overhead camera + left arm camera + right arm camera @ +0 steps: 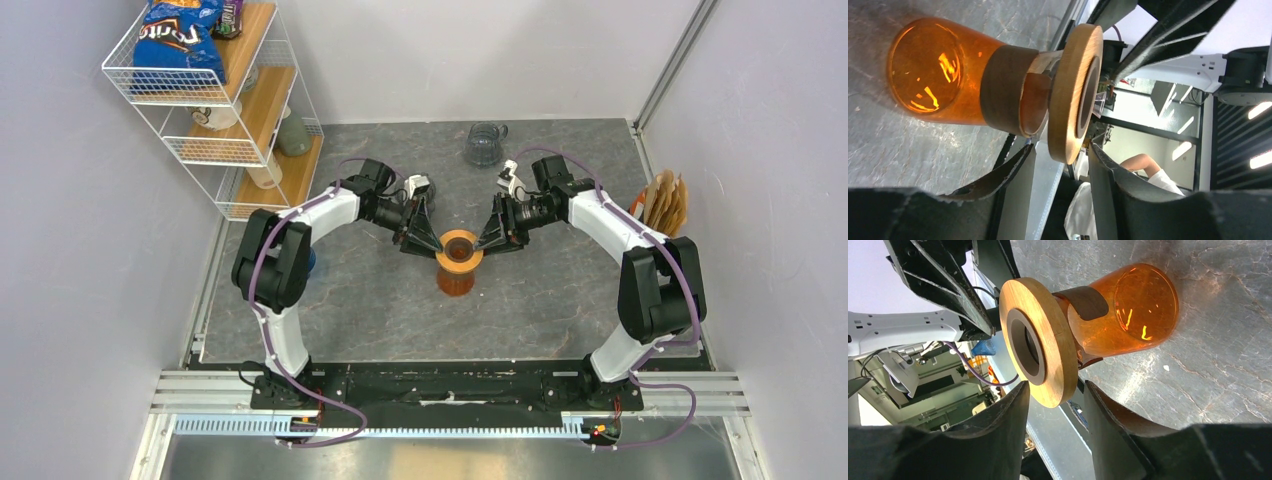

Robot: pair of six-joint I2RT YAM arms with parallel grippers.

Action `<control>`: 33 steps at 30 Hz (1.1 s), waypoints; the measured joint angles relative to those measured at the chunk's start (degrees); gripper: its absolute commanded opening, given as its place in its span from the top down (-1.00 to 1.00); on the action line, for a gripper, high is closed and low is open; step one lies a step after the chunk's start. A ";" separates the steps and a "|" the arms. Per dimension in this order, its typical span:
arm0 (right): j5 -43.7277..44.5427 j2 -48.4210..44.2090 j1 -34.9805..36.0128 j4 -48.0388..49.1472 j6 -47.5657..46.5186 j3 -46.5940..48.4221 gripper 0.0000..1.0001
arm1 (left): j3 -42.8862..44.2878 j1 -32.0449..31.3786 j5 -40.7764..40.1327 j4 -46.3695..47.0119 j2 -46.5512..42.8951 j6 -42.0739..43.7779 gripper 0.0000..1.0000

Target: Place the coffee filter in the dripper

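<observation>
Dripper shows no filter yet; left claw and right claw sit apart around its rim, holding nothing.

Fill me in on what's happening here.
Both arms meet at the dripper, a wooden ring on an amber carafe mid-table. The left end effector and right end effector each straddle the ring's rim, jaws open, gripping nothing. No filter shows in the dripper; what look like brown filters stand at the table's right edge.

Glossy glass carafe, matt wooden dripper
</observation>
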 measured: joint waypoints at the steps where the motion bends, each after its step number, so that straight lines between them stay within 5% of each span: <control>1: 0.02 0.02 0.00 -0.02 -0.02 0.00 -0.18 | -0.07 0.24 -0.85 -0.46 0.04 0.26 -0.13; 14: 0.31 -0.52 -0.22 -3.76 -2.49 2.54 -0.94 | -0.04 3.39 -5.66 -8.79 -1.95 8.20 -0.28; 23: 3.08 -10.03 -5.60 -11.58 -8.61 5.73 -0.94 | 3.61 5.49 -20.92 -30.56 -20.59 32.59 -0.57; 26: 3.89 -13.25 -6.49 -13.92 -10.54 6.71 -0.95 | 4.31 11.67 -23.91 -37.35 -29.40 38.88 -0.53; 33: 5.29 -16.72 -6.73 -17.18 -12.17 6.71 -0.94 | 4.87 39.80 -27.50 -52.26 -33.53 53.48 -0.48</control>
